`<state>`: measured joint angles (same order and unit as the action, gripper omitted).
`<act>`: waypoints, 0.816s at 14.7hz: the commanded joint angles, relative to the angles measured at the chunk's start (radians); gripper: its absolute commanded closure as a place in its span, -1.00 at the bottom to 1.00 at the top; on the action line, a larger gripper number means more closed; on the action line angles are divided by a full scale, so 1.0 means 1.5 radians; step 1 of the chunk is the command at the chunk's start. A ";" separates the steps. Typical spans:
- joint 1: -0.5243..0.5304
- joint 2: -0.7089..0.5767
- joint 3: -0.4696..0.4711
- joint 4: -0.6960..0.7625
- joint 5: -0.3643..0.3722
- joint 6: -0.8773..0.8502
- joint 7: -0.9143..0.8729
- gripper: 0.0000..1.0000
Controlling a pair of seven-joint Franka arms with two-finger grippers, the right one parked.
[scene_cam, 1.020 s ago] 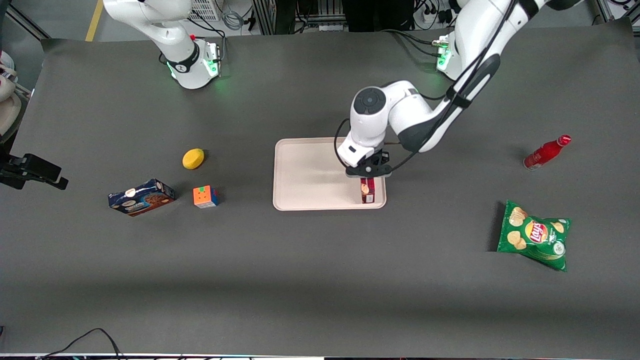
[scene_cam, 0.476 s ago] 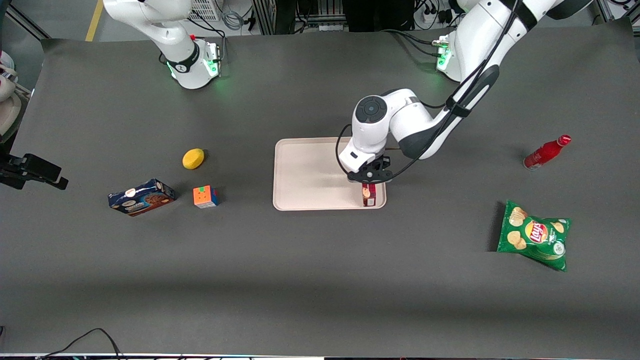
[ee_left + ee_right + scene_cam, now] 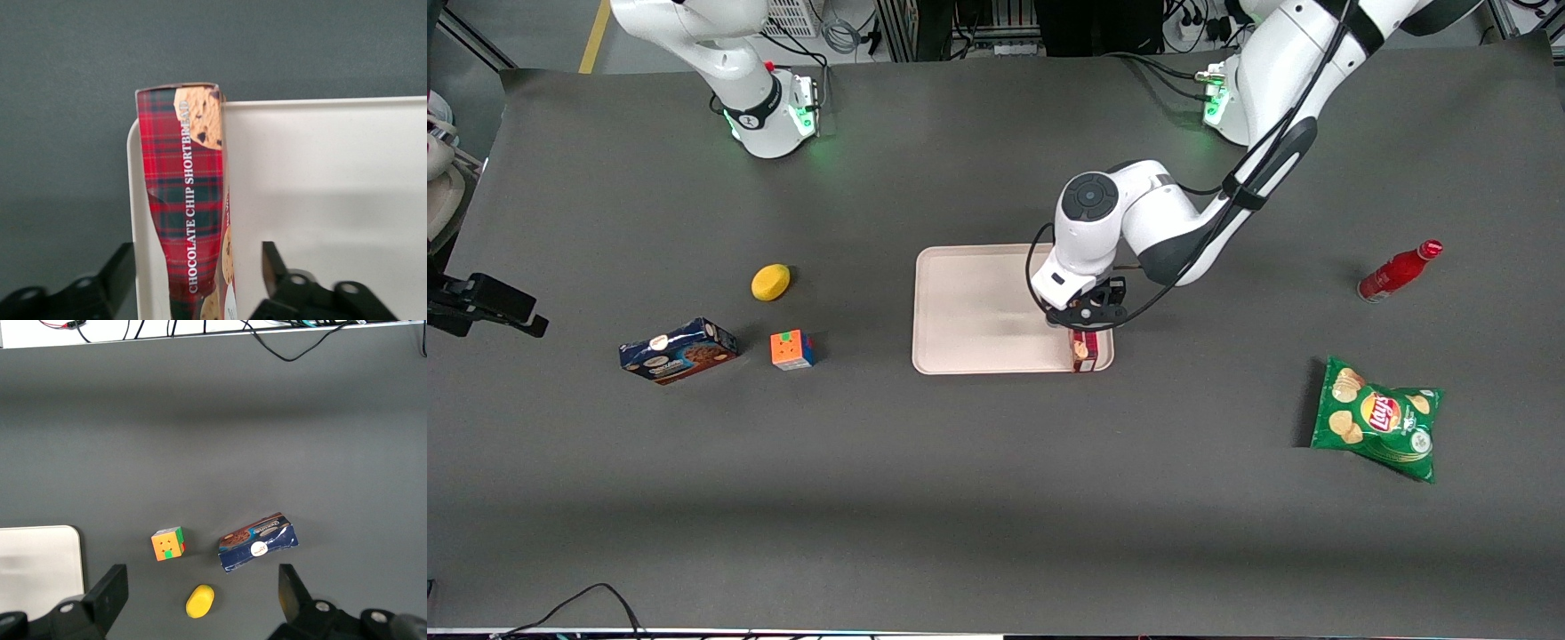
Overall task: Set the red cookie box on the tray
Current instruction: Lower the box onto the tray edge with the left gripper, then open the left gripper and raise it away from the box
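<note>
**Plaid carton sits at the tray's corner, with our release under way**

Red plaid cardboard is what we see first: the long slim red cookie box point(image 3: 187, 213), printed with round cookies and the words "Chocolate Chip Shortbread", lies along one short rim of the large flat pale beige-pink tray point(image 3: 969, 307). From the front it shows at the tray corner nearer the camera, toward the working arm's end of the table point(image 3: 1084, 349). In the left wrist view the carton's far short end reaches over the raised rim, so we judge it is resting partly against that rim, not flat on the tray floor; we cannot tell whether it is fully settled.

Our left arm's gripper point(image 3: 1087, 313) hangs directly above the box. Its two black fingers point(image 3: 273, 263) stand apart, one on each side of the carton with a visible gap at each, so we read them as spread and not clamping it.

As for progress, we judge the carrying part done and the box delivered onto the tray. What remains is to lift the gripper clear without nudging the carton, which sits close enough to the rim that a brush could tip it outward.

Well apart from the tray lie a dark-blue cookie box point(image 3: 679, 350), a colourful puzzle cube point(image 3: 792, 349), a yellow lemon point(image 3: 770, 282), a green crisp bag point(image 3: 1378, 420) and a red bottle point(image 3: 1398, 270).
</note>
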<state>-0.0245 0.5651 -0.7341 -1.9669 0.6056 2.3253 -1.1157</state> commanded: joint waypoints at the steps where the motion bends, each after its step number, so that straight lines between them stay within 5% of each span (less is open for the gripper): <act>1: -0.001 0.006 -0.001 0.009 0.014 -0.001 -0.014 -1.00; 7: 0.006 -0.074 -0.009 0.050 -0.020 -0.114 0.048 -1.00; 12: 0.013 -0.213 0.001 0.148 -0.236 -0.325 0.302 -1.00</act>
<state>-0.0116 0.3847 -0.7420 -1.7952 0.3806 2.0088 -0.8471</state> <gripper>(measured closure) 0.000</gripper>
